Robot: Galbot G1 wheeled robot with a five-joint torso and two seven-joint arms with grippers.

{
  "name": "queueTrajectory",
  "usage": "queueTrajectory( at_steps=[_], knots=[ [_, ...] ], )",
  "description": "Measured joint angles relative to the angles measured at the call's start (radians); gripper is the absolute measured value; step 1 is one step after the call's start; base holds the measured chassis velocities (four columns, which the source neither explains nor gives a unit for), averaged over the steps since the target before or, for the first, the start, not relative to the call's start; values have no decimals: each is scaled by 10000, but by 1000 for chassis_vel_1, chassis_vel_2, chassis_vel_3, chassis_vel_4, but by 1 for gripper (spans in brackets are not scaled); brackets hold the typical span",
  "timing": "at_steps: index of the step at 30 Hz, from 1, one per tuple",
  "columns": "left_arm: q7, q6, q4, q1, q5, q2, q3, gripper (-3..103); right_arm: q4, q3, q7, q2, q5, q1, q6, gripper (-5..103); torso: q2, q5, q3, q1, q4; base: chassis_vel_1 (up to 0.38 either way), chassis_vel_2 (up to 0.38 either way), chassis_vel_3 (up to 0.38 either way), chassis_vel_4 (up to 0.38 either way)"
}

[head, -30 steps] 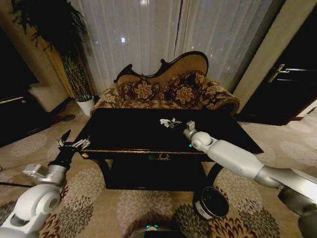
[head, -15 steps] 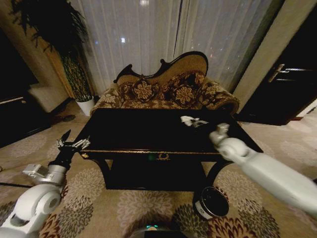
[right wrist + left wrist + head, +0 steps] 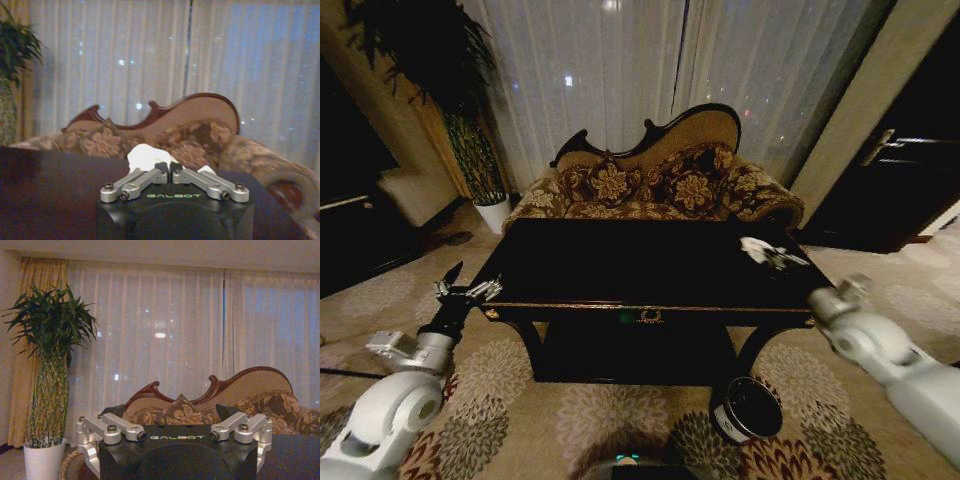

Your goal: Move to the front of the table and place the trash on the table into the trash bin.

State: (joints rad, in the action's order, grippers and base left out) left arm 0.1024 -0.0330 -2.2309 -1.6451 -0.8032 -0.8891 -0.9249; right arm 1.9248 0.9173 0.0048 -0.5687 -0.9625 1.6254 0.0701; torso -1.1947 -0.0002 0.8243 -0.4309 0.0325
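The dark glossy table (image 3: 600,265) stands in front of me, its top bare apart from what I hold. My right gripper (image 3: 767,251) hovers over the table's right end, shut on a small white paper wad (image 3: 754,245). In the right wrist view the fingers (image 3: 137,181) meet under the paper wad (image 3: 146,155), above the dark table (image 3: 45,195). The trash bin (image 3: 748,408), round and dark with a pale patch, sits on the carpet by the table's right front leg, to the left of my right forearm. My left gripper (image 3: 466,291) is open off the table's left front corner, its fingers spread in the left wrist view (image 3: 177,436).
A floral sofa (image 3: 655,185) stands right behind the table. A tall plant in a white pot (image 3: 492,212) is at the back left. Curtains fill the far wall and a dark door (image 3: 895,190) is at the right. Patterned carpet surrounds the table.
My right arm has swung to the right with the white wad, from over the table's middle to its right end. The left arm has not moved.
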Motion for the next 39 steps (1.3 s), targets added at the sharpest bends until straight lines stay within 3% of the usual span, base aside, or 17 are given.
queueTrajectory(
  at_steps=[7,14,23,31,39],
  knots=[
    [5,0,0,0,0,0,0,100,-99,983,-454,-1871,1112,1948,875,0,1,0,1,-1,-1,0,0,0,0],
    [3,0,0,0,0,0,0,100,-532,1073,-656,-2757,1427,2359,1228,0,1,1,1,0,0,0,0,0,0],
    [4,0,0,0,0,0,-1,100,-2616,52,-876,-3626,2632,2005,1948,0,1,2,2,-2,-2,0,0,0,0],
    [3,0,1,0,0,0,0,100,-5445,-1697,-979,-4161,3994,401,2566,0,3,0,3,-2,-3,0,0,0,0],
    [3,0,0,0,0,0,0,100,-7715,-2879,-1098,-4427,4653,-1029,3039,0,3,2,3,-3,-2,0,0,0,0]
  ],
)
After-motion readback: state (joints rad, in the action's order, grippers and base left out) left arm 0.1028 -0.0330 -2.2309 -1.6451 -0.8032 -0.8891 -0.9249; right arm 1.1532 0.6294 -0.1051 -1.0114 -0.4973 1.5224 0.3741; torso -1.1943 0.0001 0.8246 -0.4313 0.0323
